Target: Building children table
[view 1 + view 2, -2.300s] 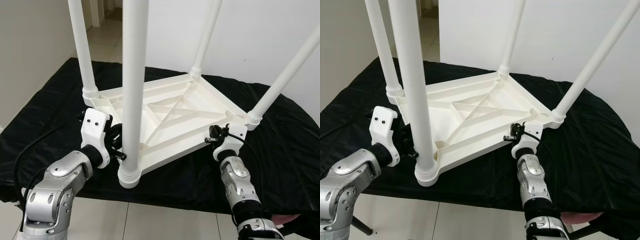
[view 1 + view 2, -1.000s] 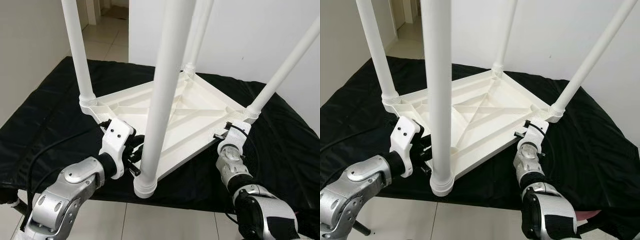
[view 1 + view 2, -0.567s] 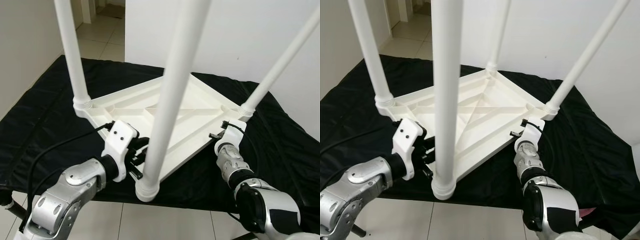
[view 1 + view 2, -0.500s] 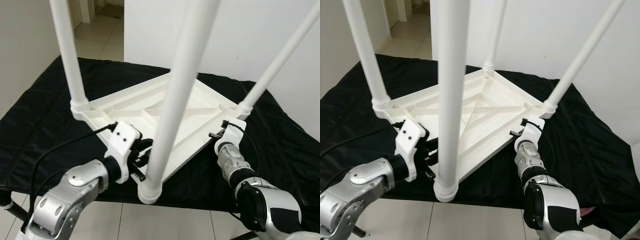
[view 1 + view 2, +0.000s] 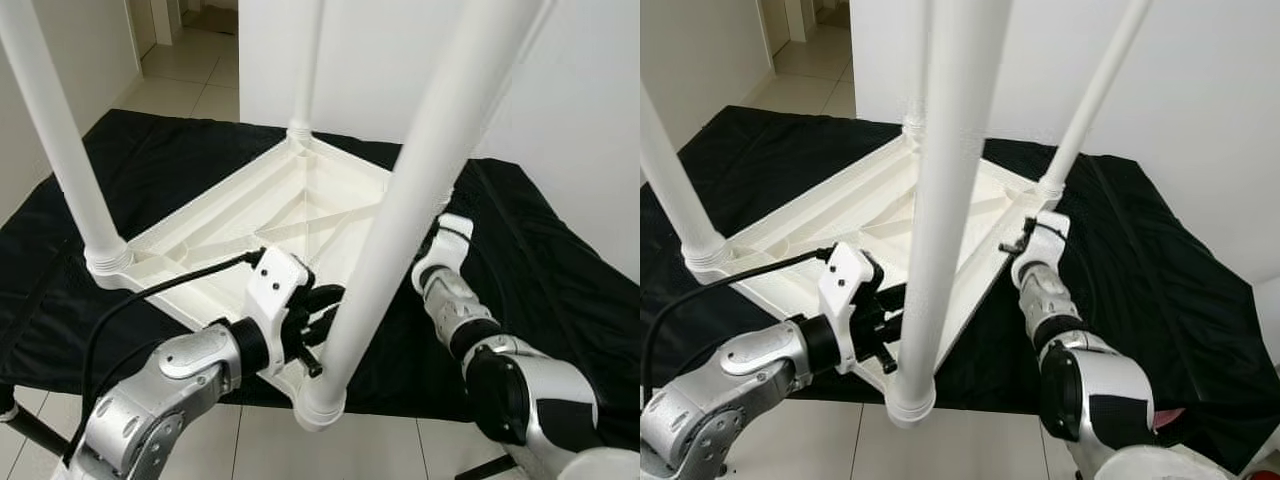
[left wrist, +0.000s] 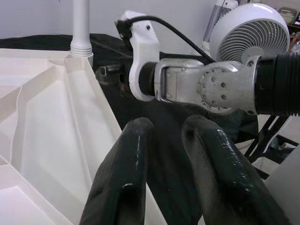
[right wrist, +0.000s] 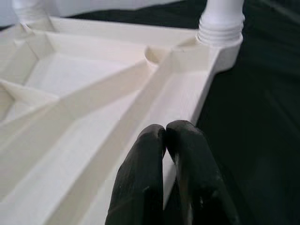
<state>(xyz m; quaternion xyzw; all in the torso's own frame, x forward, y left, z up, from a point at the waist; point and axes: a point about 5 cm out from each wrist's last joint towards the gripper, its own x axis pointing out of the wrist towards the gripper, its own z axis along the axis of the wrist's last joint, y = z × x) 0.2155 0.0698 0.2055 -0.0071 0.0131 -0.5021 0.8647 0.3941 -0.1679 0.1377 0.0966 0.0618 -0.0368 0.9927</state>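
1. The left gripper (image 6: 164, 187) sits at the near edge of the upturned white table (image 5: 270, 215). In the left wrist view its two glossy black fingers (image 6: 124, 183) stand slightly apart over the table's rim, with a dark gap between them. I cannot tell whether they pinch the edge.

2. The right gripper (image 7: 164, 136) is at the table's right-hand edge, close to a corner leg socket (image 7: 220, 21). In the right wrist view its rounded black fingertips are pressed together, the table's rim just beneath them. Whether the thin edge is caught between them is hidden.

3. The left wrist view looks across to the right arm (image 6: 206, 84), brushed silver with a white wrist housing, and a white fan (image 6: 248, 26) behind it. The head views show none of that fan.

4. The head views give the whole table: smooth white moulded plastic, lying top-down, its underside braced by raised ribs that cross diagonally. Four round white legs (image 5: 950, 150) rise from ribbed collars at the corners. The nearest leg stands between the two arms.

5. The table rests on a black quilted cloth (image 5: 560, 270) spread over a surface, with pale floor tiles (image 5: 190, 95) beyond.
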